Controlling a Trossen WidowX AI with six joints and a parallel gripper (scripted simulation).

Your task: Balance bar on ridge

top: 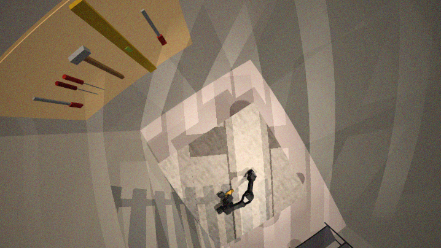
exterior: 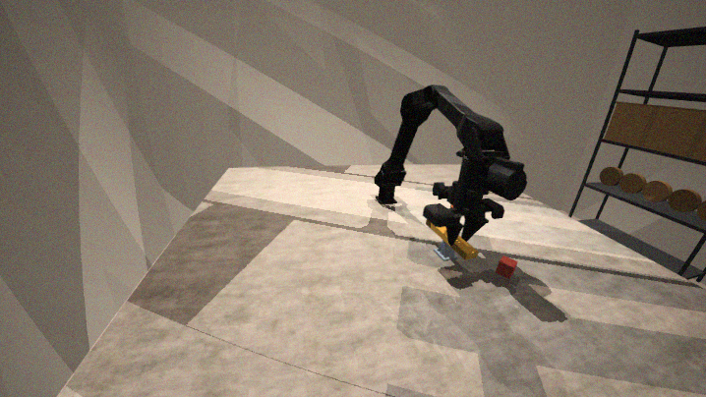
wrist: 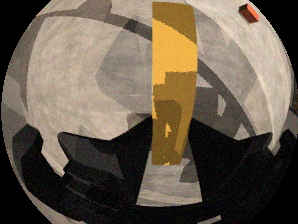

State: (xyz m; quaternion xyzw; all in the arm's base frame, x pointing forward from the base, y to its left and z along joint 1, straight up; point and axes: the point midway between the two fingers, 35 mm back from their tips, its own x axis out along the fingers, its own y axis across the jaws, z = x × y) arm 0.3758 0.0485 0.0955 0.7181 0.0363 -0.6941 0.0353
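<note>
Grey walls crossed by broad angular bands of light and shadow enclose the room. Mottled stone-coloured table (exterior: 316,306) fills the middle, patched with pale and darker rectangles and thin dark seams. At three o'clock in the exterior view stands a black metal shelf rack (exterior: 641,128) holding a tan board and a row of round wooden pieces. From overhead, a tan pegboard (top: 40,61) at ten o'clock carries a hammer (top: 92,61), screwdrivers (top: 78,82) and a long yellow level (top: 112,35).

One black arm (exterior: 443,128) arches up from its base on the table and bends down near the centre. Its gripper (exterior: 456,228) points downward, the jaws partly closed and clamped on the yellow bar (exterior: 453,242). The bar slopes down toward the viewer, its middle just above a small pale-blue ridge (exterior: 443,253) on the table; whether they touch cannot be told. A small red cube (exterior: 505,266) sits on the table near the bar, at its four o'clock. Seen from the wrist, the bar (wrist: 173,90) runs straight toward twelve o'clock over the table, with the cube (wrist: 249,12) at one o'clock.
</note>
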